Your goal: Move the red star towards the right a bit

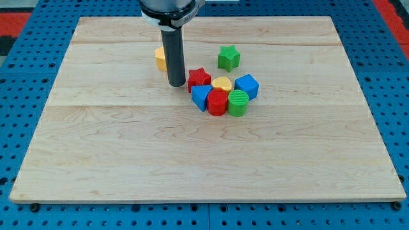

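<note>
No jaws – my tip (pixel 177 84) just left of red star (pixel 199 78), slight gap.

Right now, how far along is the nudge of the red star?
Looks mostly done: the red star sits against the cluster, touching the yellow block and blue block. In hand: my tip stands just off the star's left side, apparently not touching. Left: at most a slight further push right.

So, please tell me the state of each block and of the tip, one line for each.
my tip: on the board, just left of the red star, gap unclear
red star: flat, at the cluster's upper left
blue block: below the star
yellow block: partly behind the rod
green star: alone, apart
</note>
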